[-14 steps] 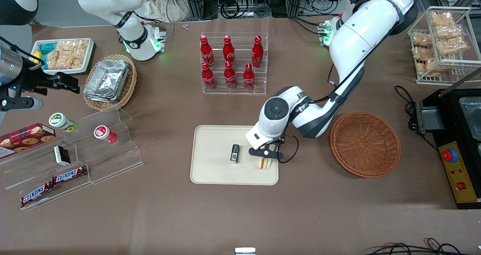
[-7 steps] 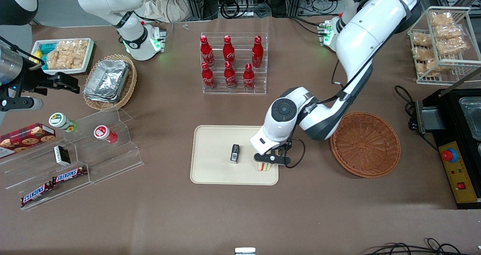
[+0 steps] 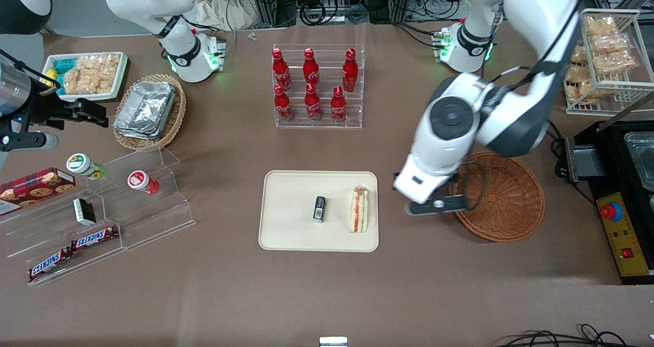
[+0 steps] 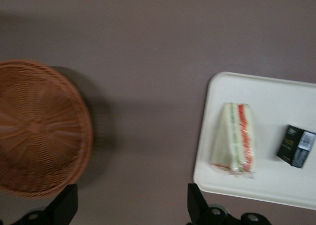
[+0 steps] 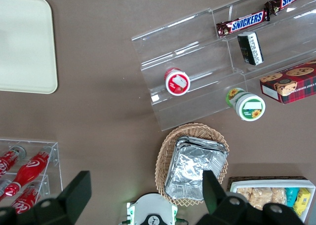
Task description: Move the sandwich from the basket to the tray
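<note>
The sandwich [image 3: 359,209] lies on the cream tray [image 3: 291,234], near the tray's edge toward the working arm's end; it also shows in the left wrist view [image 4: 234,145] on the tray [image 4: 276,185]. The reddish-brown basket [image 3: 503,199] holds nothing; it shows in the wrist view too [image 4: 34,126]. My left gripper [image 3: 434,204] is open and holds nothing, raised above the bare table between tray and basket, its fingers [image 4: 63,205] wide apart.
A small black packet [image 3: 319,208] lies mid-tray. A clear rack of red bottles [image 3: 317,86] stands farther from the camera. A stepped acrylic display with snacks [image 3: 102,204] and a tan basket of foil trays [image 3: 148,109] lie toward the parked arm's end. A black appliance [image 3: 623,183] stands beside the basket.
My gripper let go of the sandwich, rose and moved off the tray toward the basket. The sandwich stays on the tray, now fully in view.
</note>
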